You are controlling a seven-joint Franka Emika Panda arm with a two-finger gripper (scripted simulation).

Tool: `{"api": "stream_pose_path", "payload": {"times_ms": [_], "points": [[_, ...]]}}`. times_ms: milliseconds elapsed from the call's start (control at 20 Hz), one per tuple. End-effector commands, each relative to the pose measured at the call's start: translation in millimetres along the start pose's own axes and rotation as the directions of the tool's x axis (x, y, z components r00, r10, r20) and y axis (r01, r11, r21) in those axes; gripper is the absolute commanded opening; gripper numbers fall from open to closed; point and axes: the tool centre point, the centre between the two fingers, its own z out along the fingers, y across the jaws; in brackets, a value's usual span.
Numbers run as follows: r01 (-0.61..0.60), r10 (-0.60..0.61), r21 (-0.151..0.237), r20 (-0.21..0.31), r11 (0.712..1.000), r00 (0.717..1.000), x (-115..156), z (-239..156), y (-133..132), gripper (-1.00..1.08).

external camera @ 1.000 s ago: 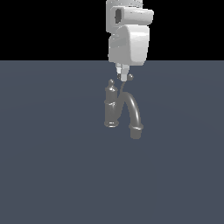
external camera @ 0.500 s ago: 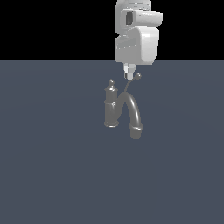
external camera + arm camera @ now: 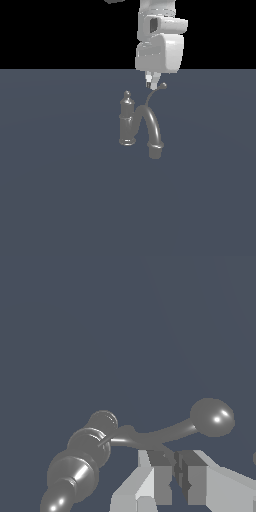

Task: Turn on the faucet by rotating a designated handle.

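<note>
Faucet (image 3: 129, 122) stands mid-tabletop (image 3: 50, 190), its thin handle (image 3: 154, 95) curving up toward one o'clock to a ball tip. Hand (image 3: 152, 85) hangs just beside that tip, fingers (image 3: 162, 476) nearly together, holding nothing.

Closed end effector (image 3: 176, 476) beside handle (image 3: 210, 417)

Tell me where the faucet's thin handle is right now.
In the exterior view, the handle rises from the faucet toward that view's right, its ball tip just right of the gripper, above the arched spout.
</note>
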Motion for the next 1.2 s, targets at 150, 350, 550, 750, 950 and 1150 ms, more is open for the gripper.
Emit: {"api": "stream_pose_path", "payload": {"times_ms": [150, 350, 550, 750, 950, 1150], "points": [[-0.027, 0.027, 0.001, -0.004, 1.0, 1.0, 29.0, 0.7, -7.2, -1.0], [-0.031, 0.031, 0.0, -0.004, 1.0, 1.0, 40.5, 0.9, -15.1, -1.0], [-0.034, 0.034, 0.0, -0.004, 0.999, 0.999, 51.6, 1.0, -22.7, -1.0], [-0.038, 0.038, -0.001, -0.004, 0.999, 0.999, 62.5, 1.2, -30.1, -1.0], [0.006, -0.006, 0.001, 0.005, 1.0, 1.0, 35.0, -0.3, -44.5, -1.0], [0.0, 0.0, 0.001, 0.004, 1.0, 1.0, 38.2, -0.1, -55.2, -1.0]]}}
